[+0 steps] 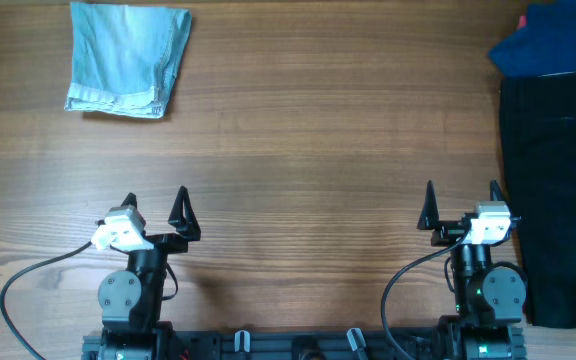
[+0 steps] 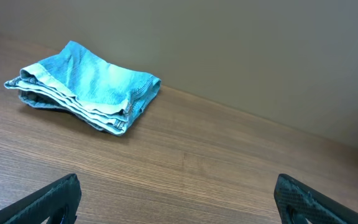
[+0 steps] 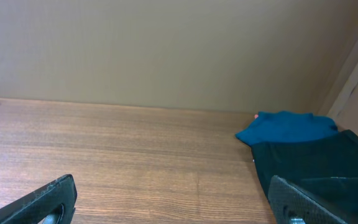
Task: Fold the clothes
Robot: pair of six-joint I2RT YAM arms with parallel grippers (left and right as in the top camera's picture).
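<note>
A folded light-blue denim garment (image 1: 128, 58) lies at the far left of the wooden table; it also shows in the left wrist view (image 2: 86, 86). A black garment (image 1: 553, 190) lies spread along the right edge, with a blue garment (image 1: 553, 40) bunched at its far end; both show in the right wrist view, black (image 3: 316, 165) and blue (image 3: 288, 127). My left gripper (image 1: 156, 207) is open and empty near the front edge, well short of the denim. My right gripper (image 1: 462, 205) is open and empty, just left of the black garment.
The wooden table (image 1: 318, 150) runs between the garments. A beige wall (image 3: 166, 50) stands behind the far edge. Cables trail from both arm bases at the front edge.
</note>
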